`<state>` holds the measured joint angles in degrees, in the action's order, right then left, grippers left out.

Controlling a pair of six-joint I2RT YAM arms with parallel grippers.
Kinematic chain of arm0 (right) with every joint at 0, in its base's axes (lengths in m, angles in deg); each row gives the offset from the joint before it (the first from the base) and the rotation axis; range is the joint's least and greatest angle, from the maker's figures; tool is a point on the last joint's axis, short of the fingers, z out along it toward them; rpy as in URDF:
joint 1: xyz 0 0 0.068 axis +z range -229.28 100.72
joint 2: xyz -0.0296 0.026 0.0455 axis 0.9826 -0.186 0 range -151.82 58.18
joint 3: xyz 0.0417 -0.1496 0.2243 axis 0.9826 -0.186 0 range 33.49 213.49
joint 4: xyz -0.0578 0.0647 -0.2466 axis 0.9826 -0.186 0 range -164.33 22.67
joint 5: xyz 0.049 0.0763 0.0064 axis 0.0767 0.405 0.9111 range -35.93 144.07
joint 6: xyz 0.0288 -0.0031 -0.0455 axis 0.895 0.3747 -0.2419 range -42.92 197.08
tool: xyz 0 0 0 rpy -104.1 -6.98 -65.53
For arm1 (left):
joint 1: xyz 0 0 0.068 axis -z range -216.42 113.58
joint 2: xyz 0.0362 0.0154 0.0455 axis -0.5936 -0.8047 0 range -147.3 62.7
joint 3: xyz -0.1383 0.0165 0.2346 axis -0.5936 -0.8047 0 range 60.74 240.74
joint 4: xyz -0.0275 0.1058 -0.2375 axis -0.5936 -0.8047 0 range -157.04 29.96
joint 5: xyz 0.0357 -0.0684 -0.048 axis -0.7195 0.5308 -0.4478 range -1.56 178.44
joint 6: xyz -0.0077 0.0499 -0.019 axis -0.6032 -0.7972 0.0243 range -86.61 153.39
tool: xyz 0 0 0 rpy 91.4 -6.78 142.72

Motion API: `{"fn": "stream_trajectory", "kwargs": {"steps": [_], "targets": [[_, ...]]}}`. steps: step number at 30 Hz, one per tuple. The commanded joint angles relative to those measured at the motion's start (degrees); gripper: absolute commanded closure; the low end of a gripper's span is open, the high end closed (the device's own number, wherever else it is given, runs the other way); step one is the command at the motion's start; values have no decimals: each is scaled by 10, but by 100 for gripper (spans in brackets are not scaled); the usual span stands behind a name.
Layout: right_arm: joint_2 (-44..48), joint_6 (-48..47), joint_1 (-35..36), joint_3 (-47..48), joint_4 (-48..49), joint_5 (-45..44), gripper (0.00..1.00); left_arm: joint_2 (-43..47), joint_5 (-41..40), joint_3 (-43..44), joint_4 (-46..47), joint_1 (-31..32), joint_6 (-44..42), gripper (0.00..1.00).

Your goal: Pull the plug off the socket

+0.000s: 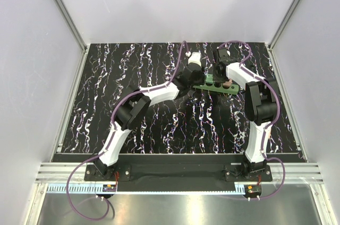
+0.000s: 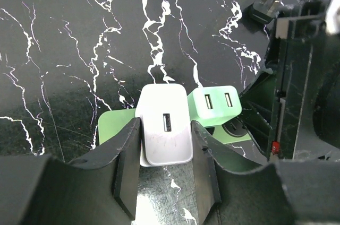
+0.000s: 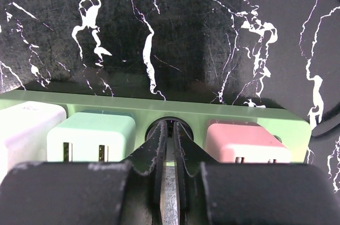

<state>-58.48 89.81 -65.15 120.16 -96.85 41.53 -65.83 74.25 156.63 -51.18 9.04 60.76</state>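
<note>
The green power strip (image 1: 204, 86) lies at the back centre of the table; it also shows in the left wrist view (image 2: 114, 124) and the right wrist view (image 3: 159, 105). It carries a white plug (image 2: 164, 132), a mint-green plug (image 2: 215, 105) and a pink plug (image 3: 247, 140). My left gripper (image 2: 166, 148) is shut on the white plug, one finger on each side. My right gripper (image 3: 171, 129) is shut, with its tips in the strip's empty round socket hole (image 3: 183, 122) between the mint-green plug (image 3: 90, 135) and the pink one.
The strip's black cord ends in a loose pronged plug (image 2: 265, 6) lying on the marble-patterned mat beyond the strip. The right arm's black gripper body (image 2: 297, 76) stands close to the right of my left gripper. White walls enclose the table.
</note>
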Motion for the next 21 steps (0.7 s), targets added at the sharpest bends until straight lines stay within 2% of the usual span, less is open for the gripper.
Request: {"fn": "stream_trajectory", "kwargs": {"steps": [1, 5, 10, 13, 17, 21], "targets": [[-53, -3, 21, -32, -92, 61, 87, 70, 50, 74, 215, -14, 53, 100], [-53, -3, 20, -32, -92, 62, 88, 64, 47, 98, 179, -20, 44, 100], [-55, -3, 22, -31, -93, 60, 88, 57, 19, 158, 126, -5, -38, 100], [-57, -2, 23, -28, -95, 55, 88, 57, -14, 163, 125, 18, -91, 100], [-58, -3, 24, -27, -97, 55, 88, 80, -18, 91, 239, 30, -119, 100], [-58, -4, 24, -27, -98, 56, 88, 107, -37, 31, 309, 25, -127, 100]]}}
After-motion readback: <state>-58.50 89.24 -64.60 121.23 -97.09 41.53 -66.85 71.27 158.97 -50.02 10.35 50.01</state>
